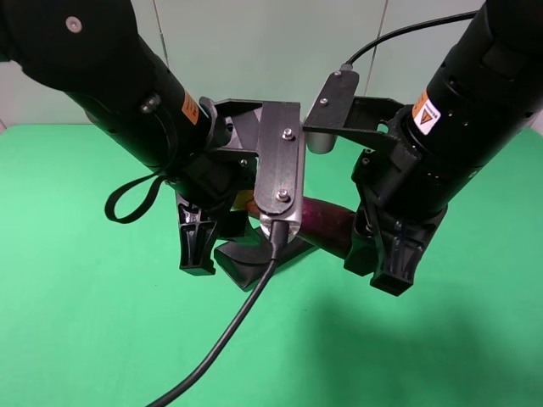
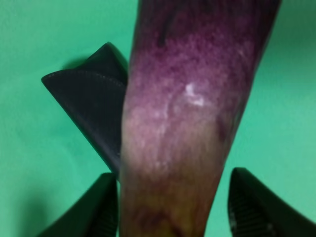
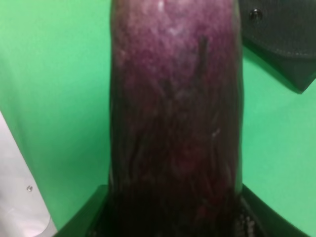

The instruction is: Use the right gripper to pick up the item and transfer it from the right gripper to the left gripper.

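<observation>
The purple eggplant (image 1: 329, 222) hangs level above the green table, between the two arms. My right gripper (image 1: 379, 254) is shut on its dark purple end; in the right wrist view the eggplant (image 3: 175, 113) fills the space between both fingers (image 3: 91, 217). My left gripper (image 1: 225, 233) stands around the pale yellowish end (image 2: 173, 148). Its jaws are open: one finger (image 2: 256, 210) is apart from the eggplant with green showing between, and the other lies close beside it.
The black glasses case (image 1: 250, 254) lies on the green table (image 1: 85, 322) under the eggplant, and also shows in the left wrist view (image 2: 89, 98). The pale wall stands behind the arms. A black cable (image 1: 229, 331) trails toward the front.
</observation>
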Robot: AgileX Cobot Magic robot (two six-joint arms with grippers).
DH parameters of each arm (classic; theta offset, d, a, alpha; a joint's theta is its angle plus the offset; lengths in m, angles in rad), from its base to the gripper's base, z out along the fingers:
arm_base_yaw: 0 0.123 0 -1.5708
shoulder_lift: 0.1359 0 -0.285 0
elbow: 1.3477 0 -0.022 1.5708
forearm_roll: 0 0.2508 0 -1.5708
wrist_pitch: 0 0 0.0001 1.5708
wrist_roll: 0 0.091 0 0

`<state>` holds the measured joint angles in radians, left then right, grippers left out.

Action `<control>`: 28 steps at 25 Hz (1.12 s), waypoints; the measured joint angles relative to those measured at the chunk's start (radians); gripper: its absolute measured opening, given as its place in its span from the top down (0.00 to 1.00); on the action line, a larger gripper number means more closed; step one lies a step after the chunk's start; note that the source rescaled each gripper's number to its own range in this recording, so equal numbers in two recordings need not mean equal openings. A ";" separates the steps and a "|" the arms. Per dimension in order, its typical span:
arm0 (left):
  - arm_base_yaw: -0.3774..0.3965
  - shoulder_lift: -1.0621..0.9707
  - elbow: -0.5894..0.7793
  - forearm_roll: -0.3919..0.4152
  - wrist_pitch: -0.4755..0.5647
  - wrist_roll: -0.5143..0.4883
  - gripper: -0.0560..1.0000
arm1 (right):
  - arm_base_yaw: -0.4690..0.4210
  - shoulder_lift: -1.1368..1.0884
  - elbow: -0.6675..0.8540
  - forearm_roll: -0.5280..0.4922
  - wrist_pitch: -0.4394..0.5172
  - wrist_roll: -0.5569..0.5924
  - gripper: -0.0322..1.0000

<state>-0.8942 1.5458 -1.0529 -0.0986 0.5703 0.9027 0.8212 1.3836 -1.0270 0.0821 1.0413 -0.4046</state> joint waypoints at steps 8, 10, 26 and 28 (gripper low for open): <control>-0.004 0.000 0.000 -0.064 0.001 0.030 0.76 | 0.000 -0.007 0.000 -0.013 0.017 -0.001 0.97; -0.004 0.000 0.000 -0.078 -0.002 0.049 0.76 | 0.000 -0.010 0.000 -0.015 0.021 -0.003 0.97; -0.004 0.000 0.000 -0.080 -0.007 0.070 0.93 | 0.000 -0.010 0.000 -0.015 0.029 -0.008 0.97; -0.004 0.000 0.000 -0.080 -0.007 0.070 0.93 | 0.000 -0.010 0.000 -0.015 0.029 -0.008 0.97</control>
<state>-0.8980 1.5458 -1.0529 -0.1788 0.5631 0.9724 0.8212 1.3732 -1.0270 0.0674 1.0699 -0.4128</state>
